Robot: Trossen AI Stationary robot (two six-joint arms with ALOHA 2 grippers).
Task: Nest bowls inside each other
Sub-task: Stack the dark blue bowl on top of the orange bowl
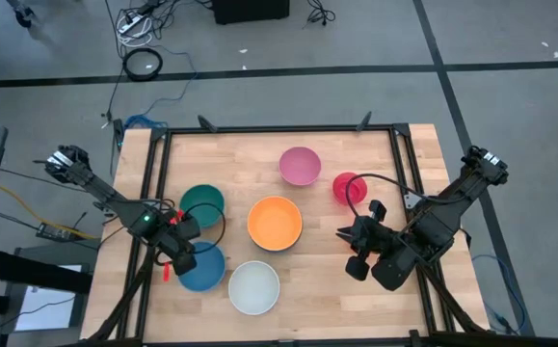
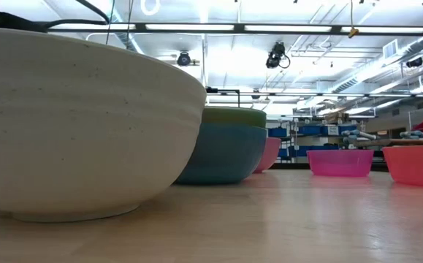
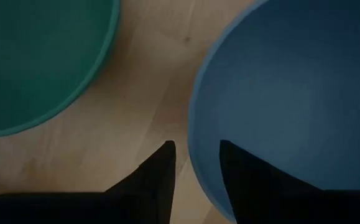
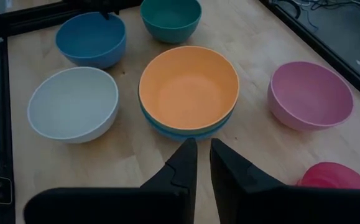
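Overhead, the orange bowl (image 1: 275, 223) looks alone; the right wrist view shows a blue bowl (image 4: 186, 129) beneath. Left gripper (image 3: 195, 155) straddles another blue bowl's (image 3: 291, 93) rim, spread; right gripper (image 4: 203, 152) nearly pressed together, empty.

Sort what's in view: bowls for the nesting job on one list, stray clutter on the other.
For the job:
orange bowl, sitting in a blue one
pink bowl
magenta-red bowl
teal bowl
blue bowl, rim between the left hand's fingers
white bowl

Lying about:
cable coil on the floor
power strip
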